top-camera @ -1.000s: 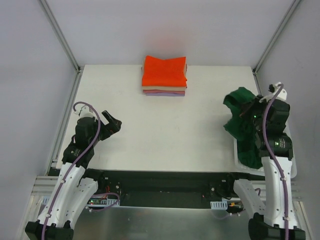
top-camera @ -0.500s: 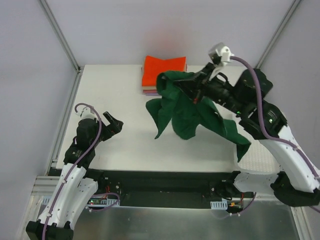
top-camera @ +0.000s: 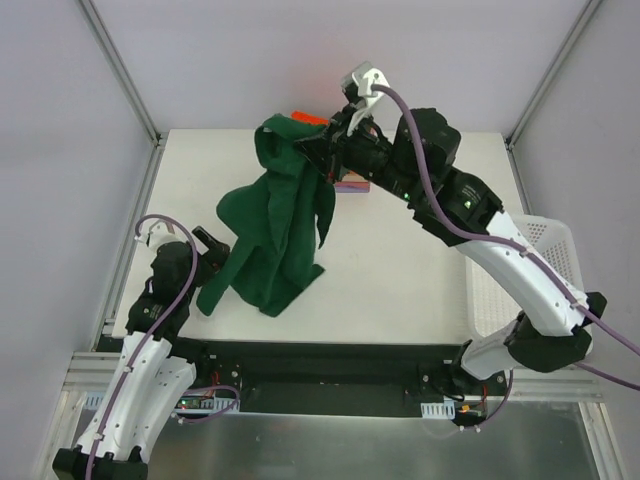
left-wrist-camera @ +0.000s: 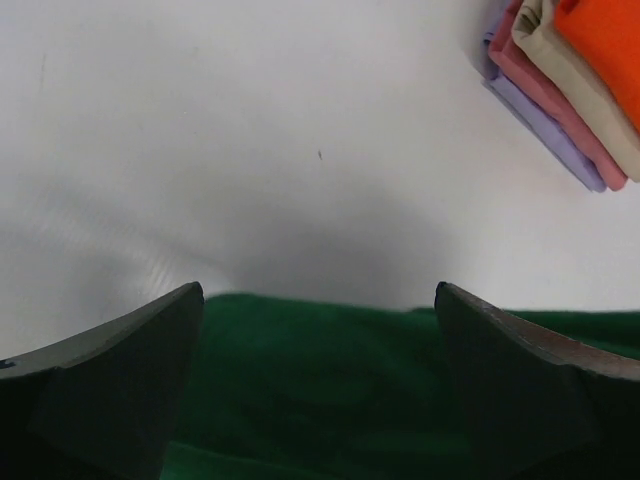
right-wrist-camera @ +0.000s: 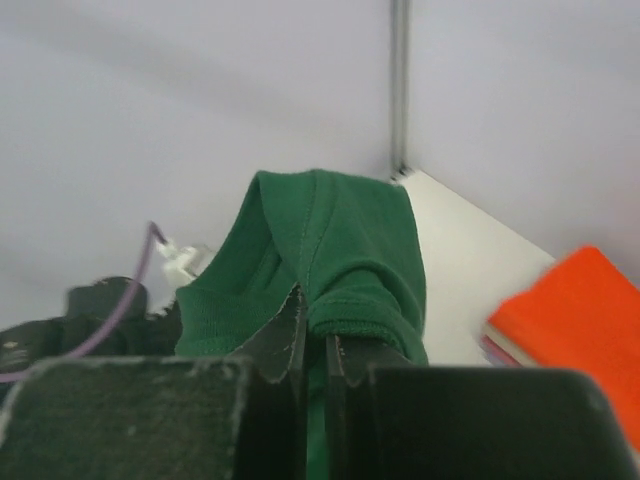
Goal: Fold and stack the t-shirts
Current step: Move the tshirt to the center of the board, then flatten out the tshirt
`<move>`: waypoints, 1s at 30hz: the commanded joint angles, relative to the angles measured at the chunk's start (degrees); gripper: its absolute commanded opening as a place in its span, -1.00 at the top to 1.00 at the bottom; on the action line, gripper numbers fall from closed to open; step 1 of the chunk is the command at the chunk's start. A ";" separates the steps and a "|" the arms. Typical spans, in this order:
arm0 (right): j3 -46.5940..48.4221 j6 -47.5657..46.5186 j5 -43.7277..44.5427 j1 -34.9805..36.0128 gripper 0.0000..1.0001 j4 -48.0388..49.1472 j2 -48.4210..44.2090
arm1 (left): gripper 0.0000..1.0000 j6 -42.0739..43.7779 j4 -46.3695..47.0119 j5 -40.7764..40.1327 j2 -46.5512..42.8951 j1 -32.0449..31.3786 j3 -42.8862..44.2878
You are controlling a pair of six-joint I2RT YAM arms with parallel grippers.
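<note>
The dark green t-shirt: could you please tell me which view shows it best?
Top external: the dark green t-shirt hangs whole from the right gripper. Right wrist shows only the pinched fold; left wrist, a strip.

The green tee (top-camera: 270,230) in my right claw (right-wrist-camera: 312,345) is soft matt knit cloth with a stitched hem, the table (top-camera: 400,270) smooth matt white, the basket (top-camera: 490,300) white plastic mesh.

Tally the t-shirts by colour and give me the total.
Green t-shirt: 1
Orange t-shirt: 1
Tan t-shirt: 1
Pink t-shirt: 1
Lilac t-shirt: 1
Total: 5
</note>
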 commanded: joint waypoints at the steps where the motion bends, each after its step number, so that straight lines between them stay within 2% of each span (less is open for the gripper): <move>1: -13.71 -2.34 16.46 -0.22 0.99 4.79 -9.59 | -0.98 -1.65 -1.80 -4.38 1.07 -0.22 0.57; 4: -33.47 0.02 27.18 -2.24 0.99 4.88 -18.55 | -0.98 -1.48 -1.80 -4.46 3.61 -0.22 0.30; 7: -53.69 6.25 28.71 -10.82 0.97 4.96 -25.86 | -0.98 -1.83 -1.80 -4.38 6.68 -0.22 0.30; 8: -58.98 8.36 27.75 -15.12 0.91 4.96 -27.36 | -0.98 -1.92 -1.80 -4.38 7.83 -0.22 0.48; 10: -65.34 11.19 26.25 -23.57 0.54 4.79 -28.34 | -0.98 -2.18 -1.80 -3.94 10.63 -0.22 1.00; 11: -66.84 11.71 26.25 -26.04 0.37 4.53 -28.25 | -0.98 -2.18 -1.80 -3.50 12.13 -0.22 1.18; 14: -66.95 10.50 28.79 -27.21 -0.37 3.12 -27.90 | -0.98 -3.06 -1.89 -1.49 16.09 -0.22 1.79; 17: -65.10 9.17 23.90 -26.95 -0.81 2.33 -27.20 | -0.98 -3.15 -1.71 0.80 18.47 -0.22 2.06; 20: -64.13 7.15 21.07 -24.85 -0.89 0.75 -25.18 | -0.98 -2.97 -0.93 5.01 19.26 -0.22 1.54; 24: -63.61 7.50 23.08 -19.05 -0.91 1.10 -19.13 | -0.97 -0.95 4.78 15.55 19.52 -0.22 -1.27; 26: -62.55 8.11 23.52 -15.97 -0.91 1.80 -14.30 | -0.89 -0.95 5.14 18.81 19.88 -0.22 -2.15; 30: -59.13 8.20 23.00 -12.10 -0.92 3.64 -6.56 | -0.86 -2.61 5.06 19.09 18.48 -0.22 -6.11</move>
